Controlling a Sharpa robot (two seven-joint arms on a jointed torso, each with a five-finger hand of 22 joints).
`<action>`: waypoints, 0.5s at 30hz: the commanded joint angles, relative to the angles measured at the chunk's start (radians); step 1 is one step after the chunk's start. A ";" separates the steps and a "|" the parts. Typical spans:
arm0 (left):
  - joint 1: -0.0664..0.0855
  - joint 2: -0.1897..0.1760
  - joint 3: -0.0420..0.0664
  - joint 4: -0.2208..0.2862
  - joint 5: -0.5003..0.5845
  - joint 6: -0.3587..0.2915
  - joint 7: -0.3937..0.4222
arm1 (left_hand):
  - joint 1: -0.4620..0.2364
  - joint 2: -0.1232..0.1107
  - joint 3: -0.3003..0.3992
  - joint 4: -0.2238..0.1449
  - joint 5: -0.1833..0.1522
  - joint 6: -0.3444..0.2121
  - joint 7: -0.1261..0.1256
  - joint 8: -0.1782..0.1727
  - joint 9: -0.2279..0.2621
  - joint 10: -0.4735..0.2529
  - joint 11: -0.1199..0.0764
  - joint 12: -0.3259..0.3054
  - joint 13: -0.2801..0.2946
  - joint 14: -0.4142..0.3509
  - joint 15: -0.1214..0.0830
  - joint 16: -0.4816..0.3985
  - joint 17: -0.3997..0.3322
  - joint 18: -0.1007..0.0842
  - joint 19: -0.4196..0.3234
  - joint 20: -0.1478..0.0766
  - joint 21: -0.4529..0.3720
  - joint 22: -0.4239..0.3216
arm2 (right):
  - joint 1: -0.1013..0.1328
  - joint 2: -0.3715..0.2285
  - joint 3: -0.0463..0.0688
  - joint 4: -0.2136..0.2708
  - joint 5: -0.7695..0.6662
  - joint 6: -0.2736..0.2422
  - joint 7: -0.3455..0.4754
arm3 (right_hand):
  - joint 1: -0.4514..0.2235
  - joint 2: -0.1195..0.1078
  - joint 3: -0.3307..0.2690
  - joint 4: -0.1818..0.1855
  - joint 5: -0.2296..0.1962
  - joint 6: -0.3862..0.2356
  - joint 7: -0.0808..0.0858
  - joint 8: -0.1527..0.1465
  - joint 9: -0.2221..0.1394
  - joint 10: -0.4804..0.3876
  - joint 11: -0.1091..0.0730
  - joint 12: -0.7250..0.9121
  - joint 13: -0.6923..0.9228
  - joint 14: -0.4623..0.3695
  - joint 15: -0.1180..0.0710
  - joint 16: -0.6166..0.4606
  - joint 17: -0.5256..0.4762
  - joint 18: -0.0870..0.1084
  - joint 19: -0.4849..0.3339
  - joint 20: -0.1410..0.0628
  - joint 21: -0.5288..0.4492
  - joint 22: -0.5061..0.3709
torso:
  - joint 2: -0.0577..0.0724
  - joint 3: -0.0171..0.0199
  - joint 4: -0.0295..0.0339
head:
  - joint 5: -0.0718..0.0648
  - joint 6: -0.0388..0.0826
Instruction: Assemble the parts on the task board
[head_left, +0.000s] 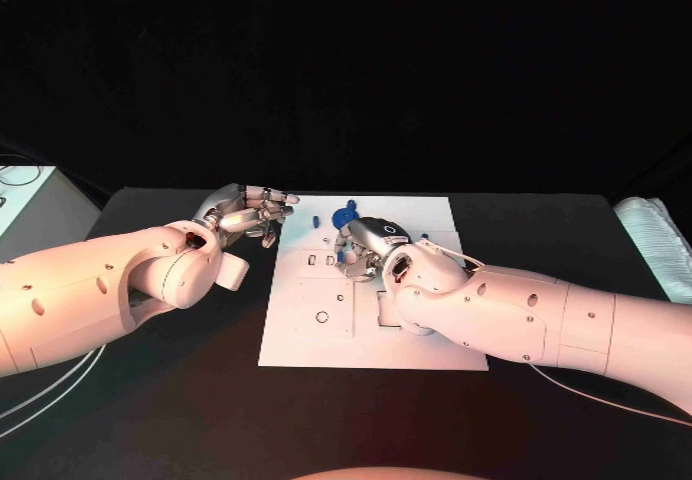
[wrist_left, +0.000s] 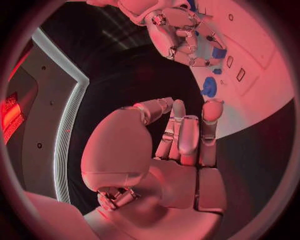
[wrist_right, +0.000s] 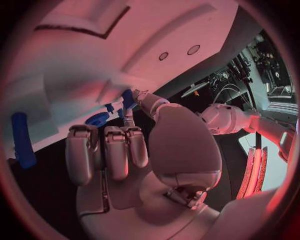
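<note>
Now | right hand apparently pinches blue part over task board | left hand curled, holding nothing

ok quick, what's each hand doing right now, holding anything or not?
Left hand: fingers curled in, holding nothing, beside the task board.
Right hand: over the board, pinching a small blue part.

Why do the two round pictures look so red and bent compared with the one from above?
Both wrist views come through a fisheye lens, so the task board edge curves; reddish light washes over the left hand and right hand. The head view is straighter, its board brightly lit against a dark table.
</note>
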 joint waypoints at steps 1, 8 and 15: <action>0.001 0.002 0.001 0.001 0.002 0.016 0.001 | -0.008 -0.003 -0.006 -0.001 0.001 -0.002 0.004 0.007 0.001 0.000 0.002 -0.007 -0.003 -0.003 0.001 -0.002 0.002 0.008 0.000 0.002 -0.005 0.000 | -0.003 0.001 -0.002 -0.003 0.004 0.023 -0.005 | -0.008 -0.004 -0.002 0.005 -0.001 0.009 -0.001 0.007 0.043 0.041 0.007 -0.005 0.209 0.104 0.007 -0.001 0.255 -0.014 0.073 0.008 -0.005 0.191 | 0.001 0.0004 -0.0003 | 0.001 -0.001; 0.001 0.003 0.001 0.000 0.002 0.018 0.000 | -0.008 -0.003 -0.006 -0.001 0.001 -0.002 0.004 0.007 0.001 0.000 0.002 -0.007 -0.003 -0.003 0.001 -0.002 0.002 0.008 0.000 0.002 -0.005 0.000 | -0.003 0.001 -0.002 -0.004 0.005 0.022 -0.004 | -0.014 -0.009 -0.003 0.008 0.000 0.000 0.002 0.002 0.039 0.036 0.009 -0.010 0.205 0.103 0.009 -0.002 0.253 -0.013 0.072 0.010 -0.008 0.189 | 0.000 0.0002 -0.0001 | 0.001 -0.002; 0.001 0.004 0.001 0.000 0.002 0.022 -0.002 | -0.008 -0.003 -0.006 0.000 0.001 -0.004 0.004 0.007 0.000 0.000 0.002 -0.007 -0.003 -0.003 0.001 -0.002 0.002 0.008 0.001 0.002 -0.005 0.001 | -0.003 0.000 -0.002 -0.004 0.006 0.018 -0.002 | -0.019 -0.014 -0.004 0.011 -0.001 -0.008 0.006 -0.004 0.035 0.033 0.012 -0.013 0.203 0.103 0.012 -0.002 0.252 -0.013 0.072 0.012 -0.008 0.188 | -0.001 0.0007 -0.0009 | 0.002 -0.002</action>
